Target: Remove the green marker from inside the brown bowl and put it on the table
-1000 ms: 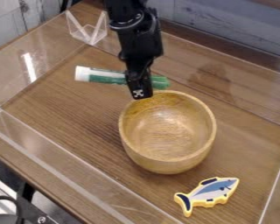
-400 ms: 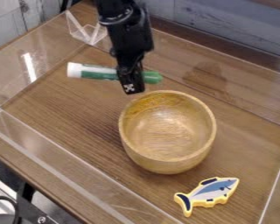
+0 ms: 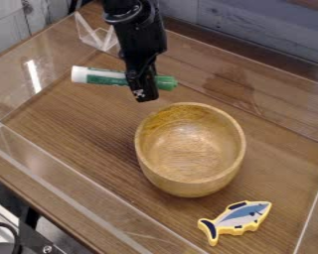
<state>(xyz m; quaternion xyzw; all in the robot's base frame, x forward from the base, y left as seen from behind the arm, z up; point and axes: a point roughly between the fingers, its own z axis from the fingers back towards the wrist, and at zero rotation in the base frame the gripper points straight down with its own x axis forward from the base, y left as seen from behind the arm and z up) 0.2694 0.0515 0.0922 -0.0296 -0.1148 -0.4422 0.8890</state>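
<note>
The green marker (image 3: 106,76) hangs level above the table (image 3: 69,129), its white end to the left and its green cap poking out right of the fingers. My gripper (image 3: 143,87) is shut on the marker near its cap end, up and left of the brown bowl (image 3: 190,149). The bowl stands on the table with nothing inside it. The black arm comes down from the top of the view and hides the marker's middle.
A small blue and yellow toy fish (image 3: 235,220) lies near the front right. Clear acrylic walls (image 3: 82,203) run along the table's edges, and a clear bracket (image 3: 98,32) stands at the back left.
My gripper has carried the marker to the left and slightly up, away from the bowl's rim. The bowl and the fish have not moved.
</note>
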